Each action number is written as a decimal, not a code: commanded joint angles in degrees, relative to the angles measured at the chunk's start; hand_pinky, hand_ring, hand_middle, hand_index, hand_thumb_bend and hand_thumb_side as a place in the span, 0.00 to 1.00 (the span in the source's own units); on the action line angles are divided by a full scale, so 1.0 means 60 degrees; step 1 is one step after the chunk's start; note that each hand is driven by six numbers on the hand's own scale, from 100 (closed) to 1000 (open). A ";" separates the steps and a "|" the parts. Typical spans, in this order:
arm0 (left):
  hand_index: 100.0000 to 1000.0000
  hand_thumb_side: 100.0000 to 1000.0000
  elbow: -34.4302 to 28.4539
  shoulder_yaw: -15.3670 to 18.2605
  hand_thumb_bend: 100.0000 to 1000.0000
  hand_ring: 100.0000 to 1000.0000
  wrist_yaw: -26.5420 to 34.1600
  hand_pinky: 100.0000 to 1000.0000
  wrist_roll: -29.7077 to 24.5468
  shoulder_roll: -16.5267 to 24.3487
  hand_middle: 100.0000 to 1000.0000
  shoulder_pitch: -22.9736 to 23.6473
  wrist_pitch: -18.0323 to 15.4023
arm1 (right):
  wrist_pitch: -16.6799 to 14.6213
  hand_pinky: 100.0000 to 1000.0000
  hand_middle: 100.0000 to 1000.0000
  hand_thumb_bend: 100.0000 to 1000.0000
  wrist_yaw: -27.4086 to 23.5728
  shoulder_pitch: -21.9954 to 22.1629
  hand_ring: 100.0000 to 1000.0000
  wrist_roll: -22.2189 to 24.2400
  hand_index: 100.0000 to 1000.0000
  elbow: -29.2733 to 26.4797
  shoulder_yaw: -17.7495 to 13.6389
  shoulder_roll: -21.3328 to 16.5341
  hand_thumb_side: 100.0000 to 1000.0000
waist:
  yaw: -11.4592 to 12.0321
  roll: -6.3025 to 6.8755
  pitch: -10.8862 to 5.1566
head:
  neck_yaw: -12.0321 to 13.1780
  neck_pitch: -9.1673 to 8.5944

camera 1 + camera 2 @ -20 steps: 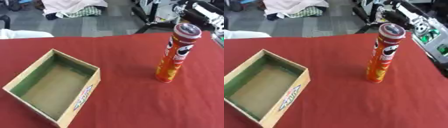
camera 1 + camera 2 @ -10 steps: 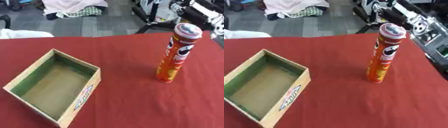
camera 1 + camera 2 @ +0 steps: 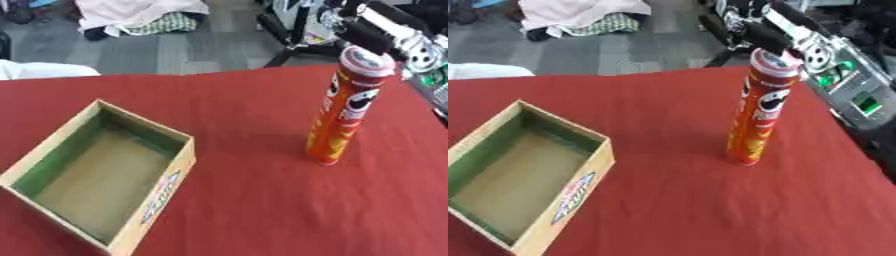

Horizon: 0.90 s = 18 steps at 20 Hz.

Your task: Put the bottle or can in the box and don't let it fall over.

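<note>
Box: an open cardboard box [image 3: 105, 175] lies nearest, at the lower left of the red tablecloth [image 3: 254, 210]; it is empty, with green inner walls, a tan floor and a printed label on its outer right side.
Can: a tall orange crisp can [image 3: 343, 107] stands upright on the cloth to the right of the box and well apart from it, outside it; its lid is clear with a whitish rim, and a face logo shows on its side.
Right arm: a black and silver arm [image 3: 798, 35] comes in from the upper right corner, its dark end just behind and above the top of the can; I cannot tell whether it touches the can.
Right hand: its fingers are not made out, so wide or narrow cannot be told.
Left hand: not seen in either view.
Beyond the table: a grey floor with a heap of pale clothing [image 3: 140, 15] at the top left, and black equipment legs [image 3: 293, 35] behind the can.
</note>
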 commanded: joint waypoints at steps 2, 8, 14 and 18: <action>0.71 0.39 -0.0148 0.0093 0.50 0.76 -0.0027 0.86 -0.0010 0.0242 0.80 -0.0097 -0.0025 | 0.0026 0.89 1.00 0.00 0.0019 -0.0132 1.00 0.0097 0.97 -0.0317 -0.0050 -0.0259 1.00 | 0.0020 -0.0001 -0.0094 | -0.0007 -0.0106; 0.71 0.39 -0.0148 0.0098 0.49 0.76 -0.0028 0.86 -0.0007 0.0234 0.80 -0.0103 -0.0032 | 0.0057 0.89 1.00 0.00 0.0048 -0.0177 1.00 0.0174 0.97 -0.0365 0.0014 -0.0202 1.00 | 0.0048 0.0003 -0.0055 | 0.0001 -0.0078; 0.71 0.39 -0.0148 0.0098 0.49 0.76 -0.0023 0.86 -0.0013 0.0224 0.80 -0.0108 -0.0033 | 0.0062 0.89 1.00 0.00 0.0067 -0.0177 1.00 0.0185 0.97 -0.0361 0.0027 -0.0185 1.00 | 0.0052 0.0013 -0.0021 | 0.0003 -0.0051; 0.71 0.39 -0.0148 0.0099 0.49 0.76 -0.0024 0.86 -0.0016 0.0221 0.80 -0.0111 -0.0036 | 0.0061 0.89 1.00 0.00 0.0056 -0.0161 1.00 0.0171 0.97 -0.0359 0.0018 -0.0184 1.00 | 0.0054 0.0023 -0.0013 | 0.0007 -0.0042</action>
